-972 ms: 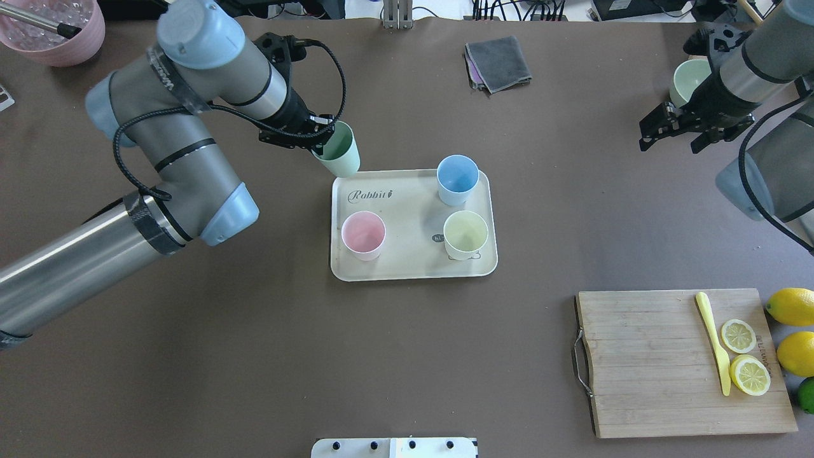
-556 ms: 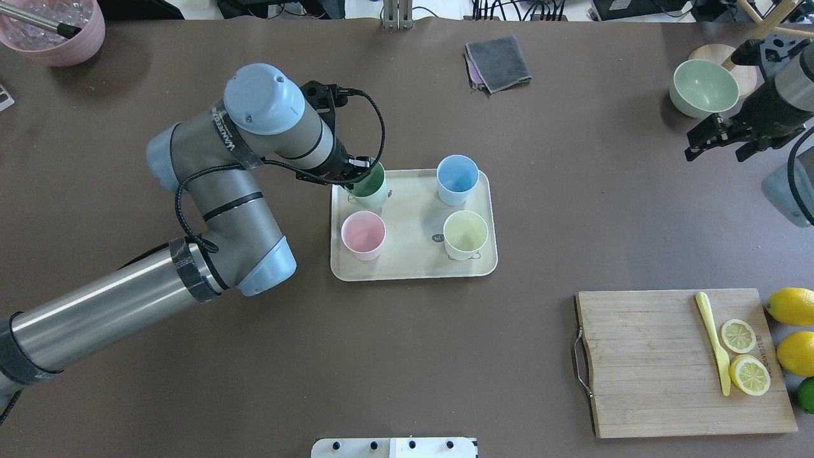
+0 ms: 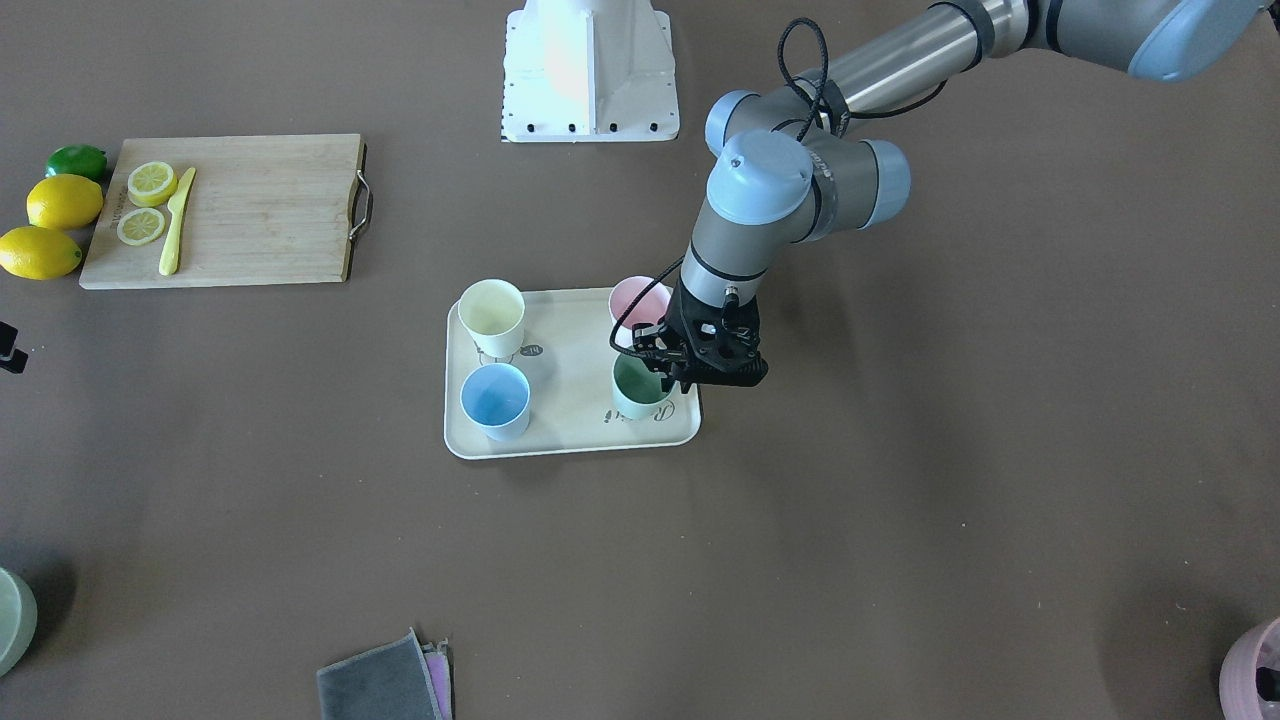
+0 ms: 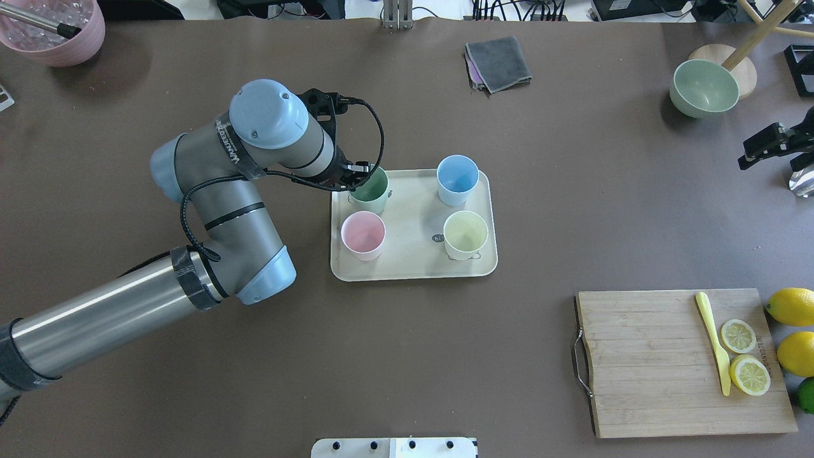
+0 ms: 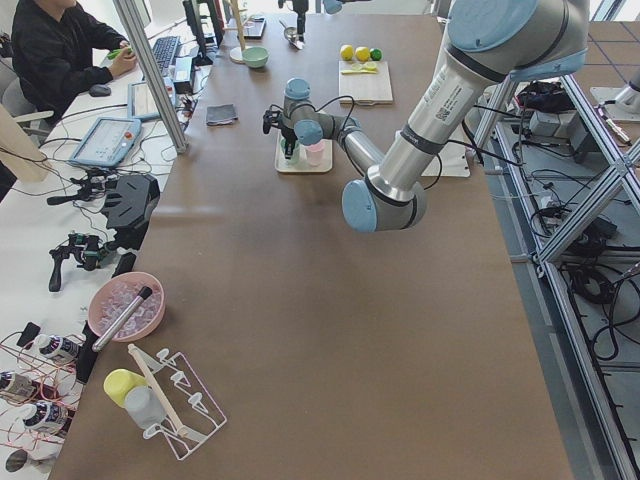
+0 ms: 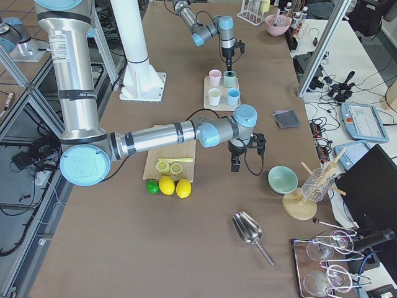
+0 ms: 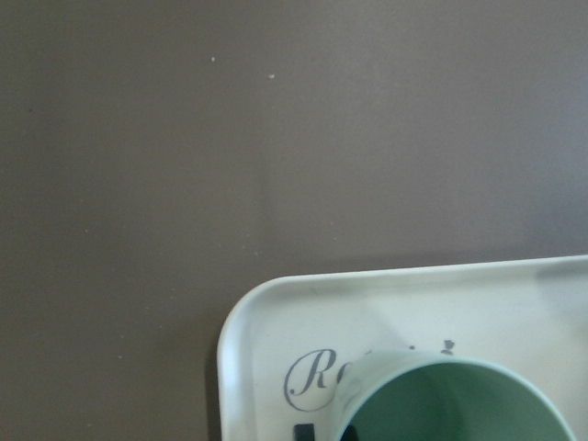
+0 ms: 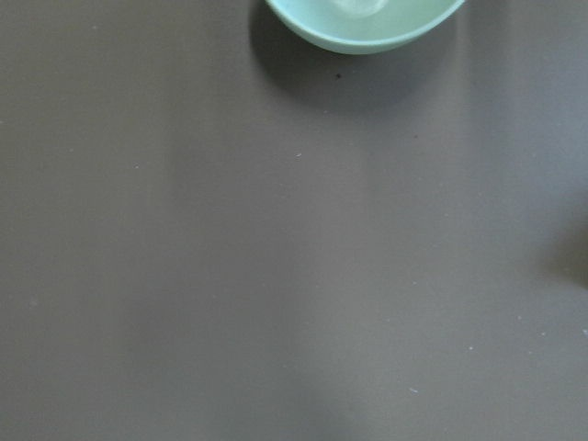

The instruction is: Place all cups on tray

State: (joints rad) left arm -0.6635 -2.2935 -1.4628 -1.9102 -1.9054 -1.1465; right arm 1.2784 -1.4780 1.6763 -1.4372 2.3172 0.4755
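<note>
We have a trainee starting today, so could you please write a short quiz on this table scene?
1. How many cups stand inside the tray rim?
2. Which cup is the left gripper at? A pink, B mint green cup, C blue.
3. True or false: the yellow knife lies on the tray.
Key: 1 four; 2 B; 3 false, it lies on the cutting board.

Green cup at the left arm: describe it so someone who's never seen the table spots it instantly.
In the middle of the brown table lies a beige tray holding four small cups. The green cup stands in its "Rabbit" corner next to the pink cup. It is the only green one, and the left gripper is at its rim.
</note>
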